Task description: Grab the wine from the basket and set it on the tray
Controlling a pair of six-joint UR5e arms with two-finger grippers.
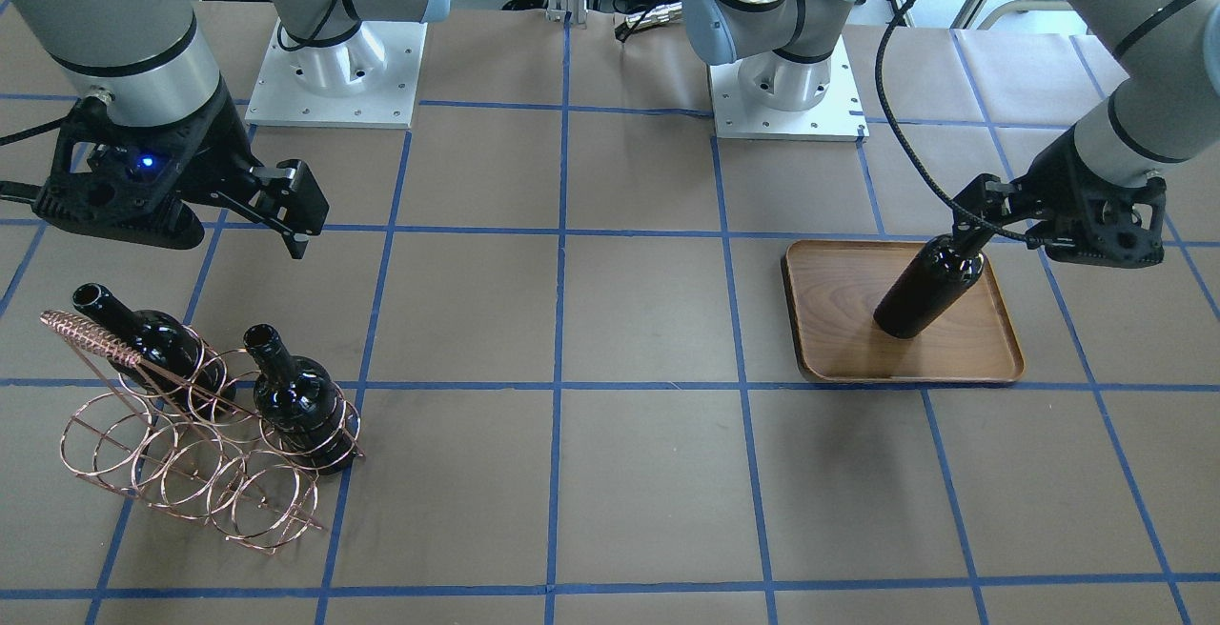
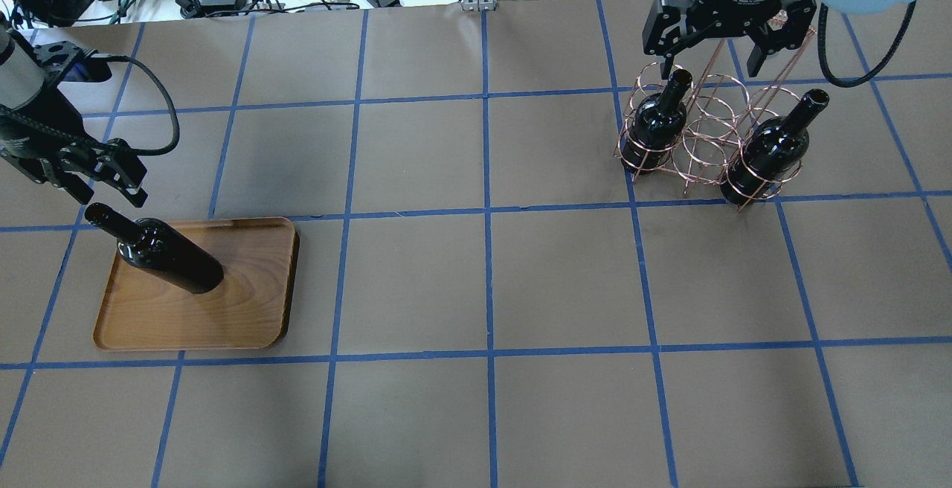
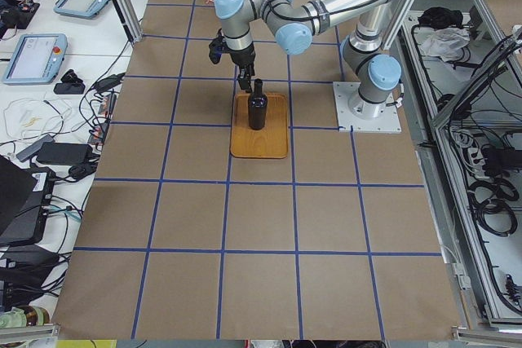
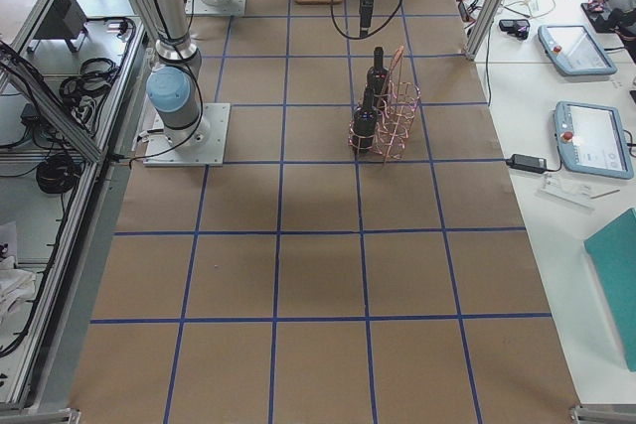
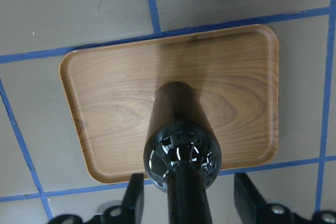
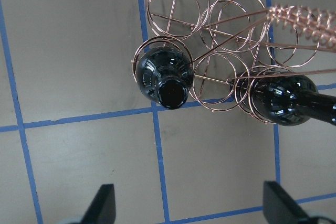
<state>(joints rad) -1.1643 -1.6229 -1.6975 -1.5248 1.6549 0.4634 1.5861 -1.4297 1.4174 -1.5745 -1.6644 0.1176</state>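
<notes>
The wine [image 2: 171,257] stands upright on the tray [image 2: 193,341], near the left end of the tabletop [image 2: 476,287]. The left claw [image 5: 190,200] straddles its neck, spread wide, fingers [image 5: 134,203] clear of the glass. The right claw [image 6: 191,205] hangs wide open over the basket [image 2: 706,138], which holds two bottles [image 2: 654,127]. Glass is probably heavy, rigid, slick and breakable: grip the neck below the lip.

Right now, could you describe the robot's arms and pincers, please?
The left arm and right arm are grey tubes with pale blue joint caps. The left pincer and right pincer are black. A black braided cable runs to the left wrist; a blue light marks the right.
</notes>
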